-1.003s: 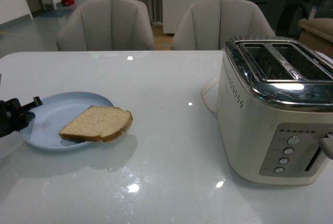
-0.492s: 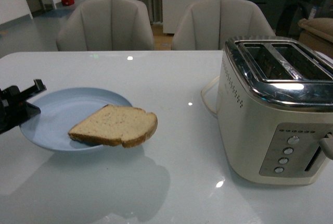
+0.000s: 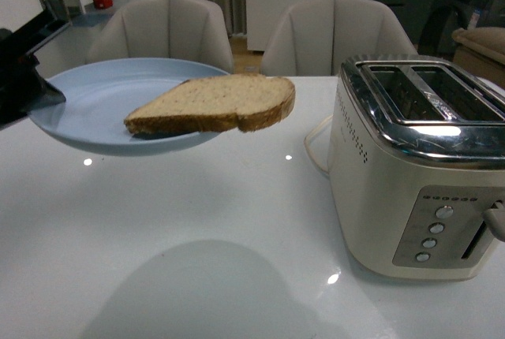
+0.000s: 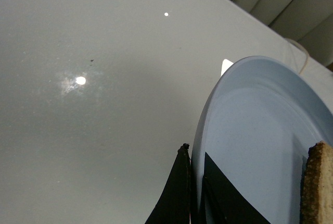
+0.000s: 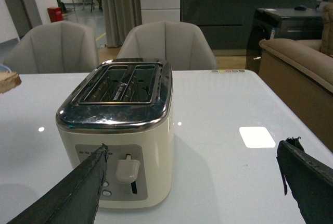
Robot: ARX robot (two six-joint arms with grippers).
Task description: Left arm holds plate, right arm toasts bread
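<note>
Since half a second earlier, my left gripper (image 3: pixel 28 67) had raised the plate (image 3: pixel 95 114) much higher above the tabletop (image 3: pixel 237 229). The plate now hung level with the chair backs, and its shadow had spread wide over the surface below.

That glossy white tabletop lay well beneath my left gripper. Two grey chairs (image 3: pixel 162 35) stood past its far edge, beyond the gripper. The toaster (image 3: pixel 410 173), cream-bodied with a chrome top and two open slots, stood on the tabletop well off to the right of my left gripper. It was directly ahead of my right gripper (image 5: pixel 191 153).

The pale blue plate reached rightward from my left gripper, which was clamped on its rim, one jaw above and one below. The bread (image 3: pixel 213 104) lay on the part of the plate farthest from that gripper, and its rounded end overhung the rim toward the toaster.

My right gripper's jaws stood wide apart, facing the toaster's end with the lever (image 5: pixel 127 169), clear of it and touching nothing.
</note>
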